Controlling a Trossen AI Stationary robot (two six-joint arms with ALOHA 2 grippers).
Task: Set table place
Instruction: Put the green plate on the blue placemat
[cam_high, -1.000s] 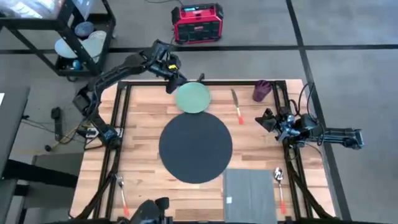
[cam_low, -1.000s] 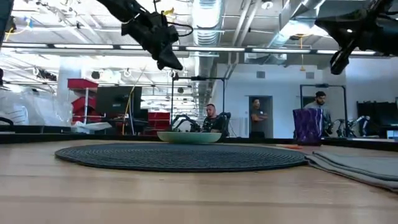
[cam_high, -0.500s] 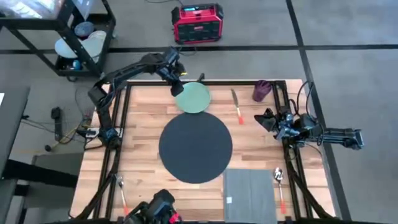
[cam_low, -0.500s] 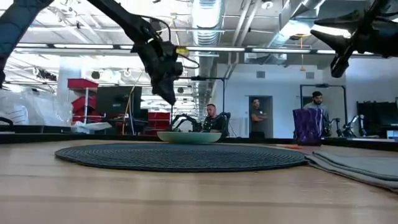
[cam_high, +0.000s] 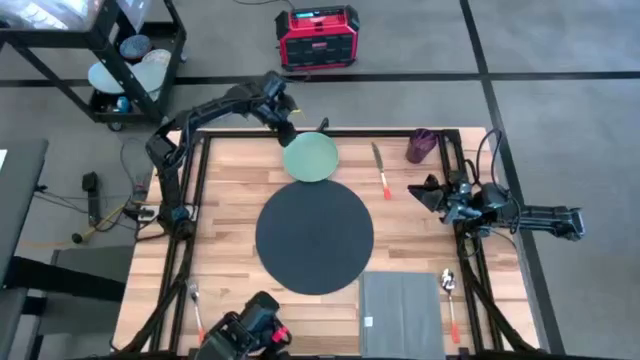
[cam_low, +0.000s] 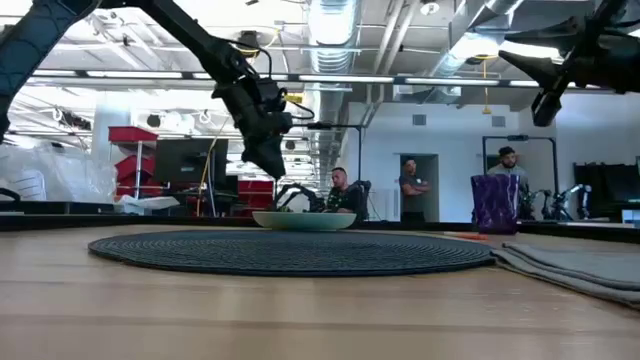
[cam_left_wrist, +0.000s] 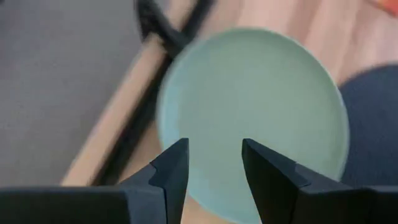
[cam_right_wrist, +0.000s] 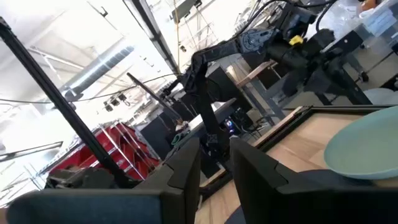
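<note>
The left gripper (cam_left_wrist: 214, 163), jaws apart, is being held above the pale green plate (cam_high: 310, 157) beside the dark placemat (cam_high: 314, 237); the right gripper (cam_high: 424, 192), jaws apart, is being held aloft over the surface (cam_high: 230, 240).

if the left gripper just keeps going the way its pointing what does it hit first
Most likely the pale green plate. The left gripper, fingers apart, points down at the plate's near part, with nothing between them in its wrist view. The low view shows it above the plate's left rim, so it might meet the rim first.
</note>
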